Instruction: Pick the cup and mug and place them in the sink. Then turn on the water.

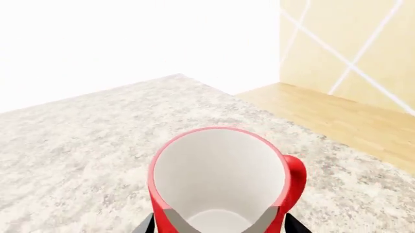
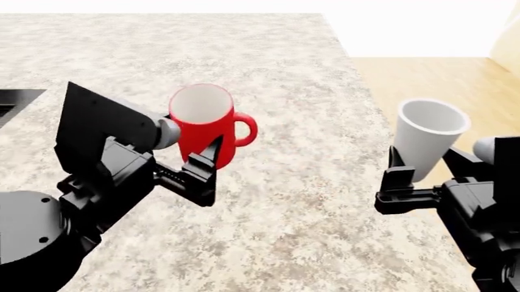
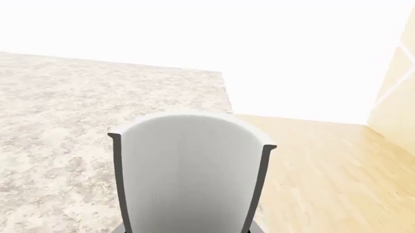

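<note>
The left end effector (image 2: 209, 159) is clamped on the red mug (image 2: 204, 125) and the right end effector (image 2: 418, 167) on the pale cup (image 2: 424, 141), both lifted above the speckled tabletop (image 2: 301, 201). Neither has reached the sink, whose dark edge (image 2: 16, 100) shows at far left; the water is untouched, judging from here.

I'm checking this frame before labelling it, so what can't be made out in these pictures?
- Sink: only a black corner shows, cut by the head view's edge; faucet not in view.
- Mug: its base is hidden behind the left gripper in the head view.
- Cup: its base is hidden by the right gripper; the right wrist view crops it.
</note>
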Available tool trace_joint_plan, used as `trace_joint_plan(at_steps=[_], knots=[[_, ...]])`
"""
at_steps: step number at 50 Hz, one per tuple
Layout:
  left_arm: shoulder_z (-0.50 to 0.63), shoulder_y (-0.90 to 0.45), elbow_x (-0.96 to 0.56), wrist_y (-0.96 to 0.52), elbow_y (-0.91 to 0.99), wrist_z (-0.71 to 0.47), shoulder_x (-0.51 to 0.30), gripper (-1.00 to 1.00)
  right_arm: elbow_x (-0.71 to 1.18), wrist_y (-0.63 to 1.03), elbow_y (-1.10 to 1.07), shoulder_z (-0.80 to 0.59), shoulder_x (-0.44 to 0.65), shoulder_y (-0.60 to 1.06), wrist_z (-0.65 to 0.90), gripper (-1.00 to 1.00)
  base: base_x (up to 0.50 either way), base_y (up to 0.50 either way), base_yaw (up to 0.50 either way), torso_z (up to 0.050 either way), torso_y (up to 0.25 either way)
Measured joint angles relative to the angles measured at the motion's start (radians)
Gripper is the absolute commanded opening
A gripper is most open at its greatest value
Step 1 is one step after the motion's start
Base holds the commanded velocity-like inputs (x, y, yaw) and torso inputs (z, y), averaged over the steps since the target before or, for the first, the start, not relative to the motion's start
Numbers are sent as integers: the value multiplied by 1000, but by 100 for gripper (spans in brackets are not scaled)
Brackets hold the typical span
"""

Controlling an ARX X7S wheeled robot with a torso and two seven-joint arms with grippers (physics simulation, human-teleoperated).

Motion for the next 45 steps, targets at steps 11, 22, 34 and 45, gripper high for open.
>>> trace_joint_plan(at_steps=[11, 22, 34, 45], knots=[[-110, 80, -102, 24, 107, -90, -70, -100, 9, 10, -2, -21, -7, 29, 12, -100, 0, 500, 0, 0, 1], [-164, 140, -114, 44, 148, -103, -96, -100, 5, 11, -10, -31, -9, 31, 17, -100, 0, 500, 0, 1, 1], [-188, 174, -115, 60, 169, -105, -106, -100, 8, 8, -24, -28, -3, 25, 24, -100, 0, 500, 0, 0, 0], [-197, 176, -131, 67, 177, -114, -122, -100, 24, 11, -31, -27, 8, 35, 38, -100, 0, 500, 0, 1, 1]])
